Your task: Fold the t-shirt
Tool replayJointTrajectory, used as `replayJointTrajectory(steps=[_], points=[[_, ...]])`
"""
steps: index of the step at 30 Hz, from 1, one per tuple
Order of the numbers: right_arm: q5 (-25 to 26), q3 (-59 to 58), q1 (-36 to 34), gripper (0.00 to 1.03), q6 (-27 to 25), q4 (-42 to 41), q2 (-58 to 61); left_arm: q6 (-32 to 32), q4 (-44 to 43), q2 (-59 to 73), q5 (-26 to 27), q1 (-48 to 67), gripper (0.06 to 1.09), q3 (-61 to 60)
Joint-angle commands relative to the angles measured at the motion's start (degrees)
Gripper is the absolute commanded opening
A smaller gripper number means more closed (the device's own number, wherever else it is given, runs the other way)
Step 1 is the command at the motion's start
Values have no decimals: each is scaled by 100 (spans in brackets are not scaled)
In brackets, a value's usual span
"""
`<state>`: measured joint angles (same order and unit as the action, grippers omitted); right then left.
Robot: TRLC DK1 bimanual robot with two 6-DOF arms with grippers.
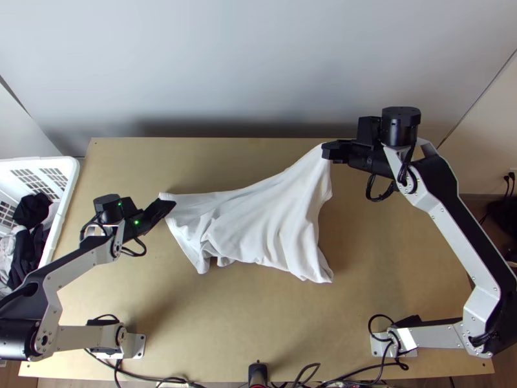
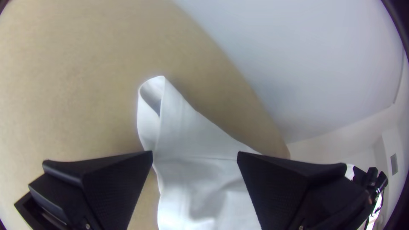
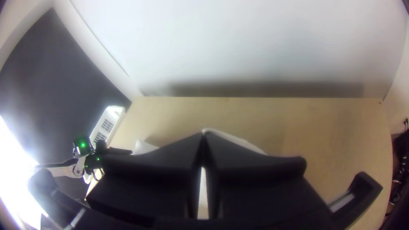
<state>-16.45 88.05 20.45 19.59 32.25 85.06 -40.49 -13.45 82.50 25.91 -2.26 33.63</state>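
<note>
Silver-grey links (image 1: 455, 239), black joints (image 1: 400, 126)

This looks like a robotics lab: two robot arms (image 1: 455, 240) mounted on a wooden table (image 1: 258, 323), cables (image 1: 154, 377) trailing nearside of the left gripper (image 1: 169, 205), a basket (image 1: 70, 184) of clothes to its left, a plain wall (image 1: 258, 64) beyond.

Obs.: on my left, beside the desk (image 1: 388, 271), I note a white slotted basket (image 1: 65, 200) holding dark clothes (image 1: 29, 210) and paler cloth (image 1: 6, 249). Beyond the far edge, I record a pale wall (image 1: 258, 58); off my right, a dark bundle (image 1: 505, 216), contents unclear.
</note>
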Motion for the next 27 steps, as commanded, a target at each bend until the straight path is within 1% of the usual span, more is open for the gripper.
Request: replayJointTrajectory(steps=[1, 21, 27], points=[[10, -69, -6, 3, 27, -17, -77, -3, -61, 161, -7, 15, 102, 127], [10, -130, -41, 3, 62, -79, -156, 41, 18, 284, -34, 165, 102, 223], [10, -130, -58, 3, 106, -96, -182, 129, 106, 293, -34, 420, 102, 232]])
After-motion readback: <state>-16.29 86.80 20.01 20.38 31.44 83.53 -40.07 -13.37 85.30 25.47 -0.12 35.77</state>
